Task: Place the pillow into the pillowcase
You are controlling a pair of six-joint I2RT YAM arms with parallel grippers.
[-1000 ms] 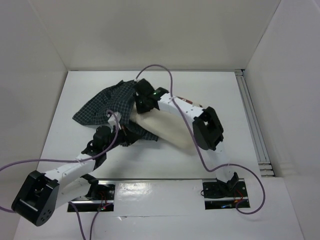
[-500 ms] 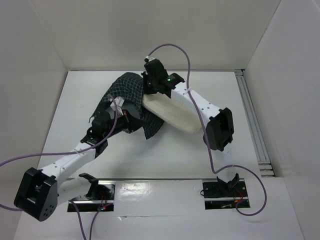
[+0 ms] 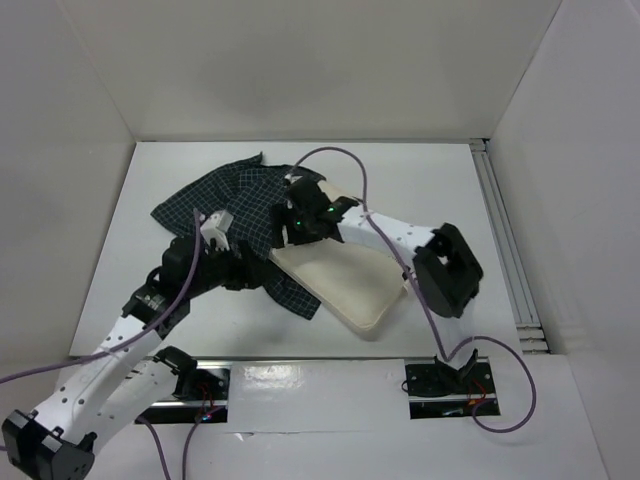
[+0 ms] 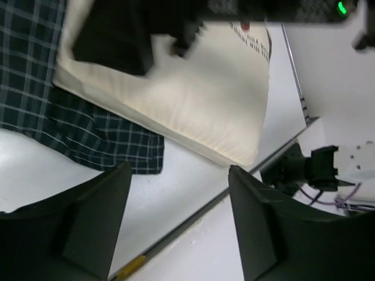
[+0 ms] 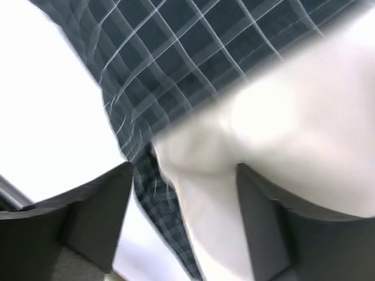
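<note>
Cream pillow (image 3: 345, 285) now flat; left gripper (image 4: 179, 175), right gripper (image 5: 184, 170) opened.

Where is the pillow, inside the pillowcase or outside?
Mostly outside. Most of the pillow lies bare on the table; the checked pillowcase covers only its far-left end.

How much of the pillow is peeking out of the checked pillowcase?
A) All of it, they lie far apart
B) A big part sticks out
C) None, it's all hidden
B: most of the cream pillow lies bare, and only its far-left end is covered by the dark checked pillowcase.
</note>
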